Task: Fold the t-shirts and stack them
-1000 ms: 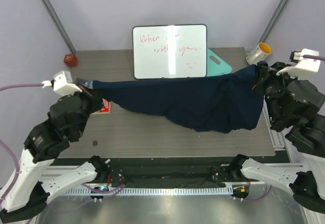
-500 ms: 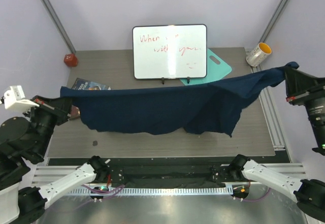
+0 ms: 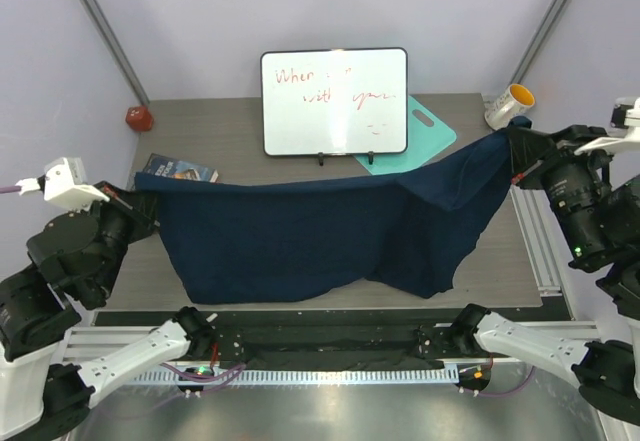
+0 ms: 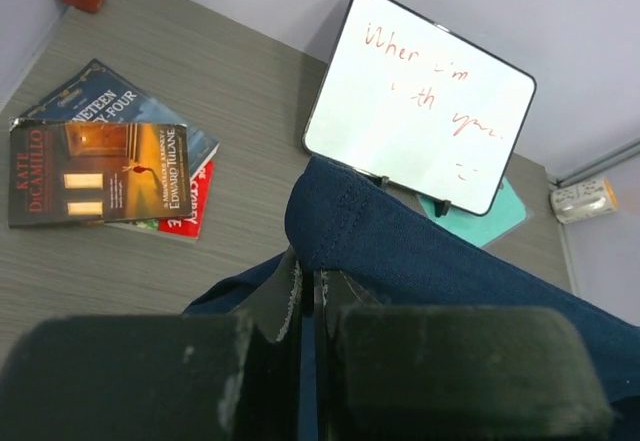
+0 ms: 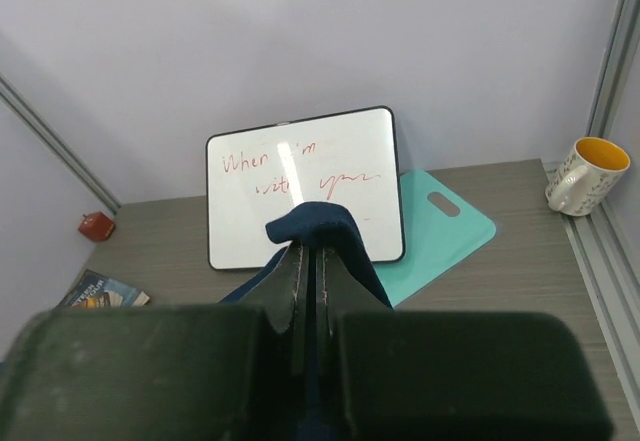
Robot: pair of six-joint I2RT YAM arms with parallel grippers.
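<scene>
One dark navy t-shirt (image 3: 310,231) hangs stretched in the air between my two grippers, its lower edge sagging toward the near side of the table. My left gripper (image 3: 140,198) is shut on the shirt's left corner; in the left wrist view (image 4: 308,286) the navy cloth (image 4: 400,251) bunches over the closed fingers. My right gripper (image 3: 515,146) is shut on the right corner; in the right wrist view (image 5: 309,261) a fold of the cloth (image 5: 315,223) sticks up past the fingertips. The right part of the shirt is bunched.
A small whiteboard (image 3: 334,100) with red writing stands at the back. A teal board (image 3: 430,126) lies behind the shirt, a mug (image 3: 510,105) at back right, a red block (image 3: 138,117) at back left, and books (image 4: 110,161) at the left.
Both arms have raised and spread, pulling the shirt taut off the table. In the last half second the grippers came slightly inward and the cloth hangs lower, toward the near edge.
</scene>
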